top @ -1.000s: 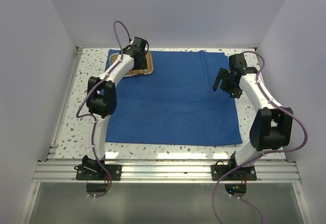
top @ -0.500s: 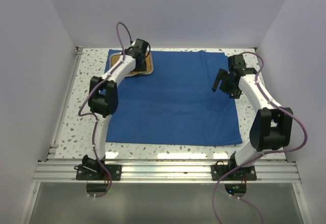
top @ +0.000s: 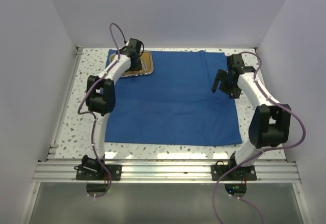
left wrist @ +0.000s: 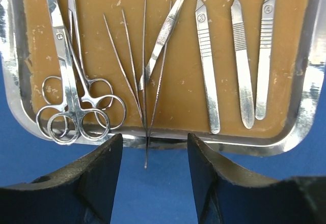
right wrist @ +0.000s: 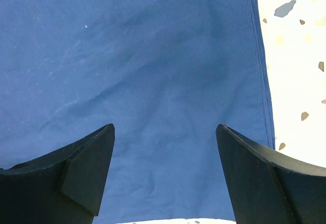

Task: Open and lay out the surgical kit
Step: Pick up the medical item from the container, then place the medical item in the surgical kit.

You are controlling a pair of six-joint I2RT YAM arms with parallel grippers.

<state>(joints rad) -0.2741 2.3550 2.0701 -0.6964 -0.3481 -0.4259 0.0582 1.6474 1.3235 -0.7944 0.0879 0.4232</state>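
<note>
- Left gripper (left wrist: 150, 145) has shifted left over the steel tray (left wrist: 300, 81), baring the tray's right side. Its jaws are released and empty, with a thin probe (left wrist: 144, 81) tip showing between them.
- Tray sits on the blue cloth (top: 173, 102) at its far-left corner, holding ring-handled forceps (left wrist: 76, 117), tweezers (left wrist: 165, 30) and scalpels (left wrist: 239, 56).
- Right gripper (right wrist: 164, 132) hangs wide open above the cloth's right edge.

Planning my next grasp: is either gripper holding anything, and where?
Nothing is held. The left gripper is open at the tray rim, a thin probe loose between its jaws; the right gripper is open over the blue cloth.
</note>
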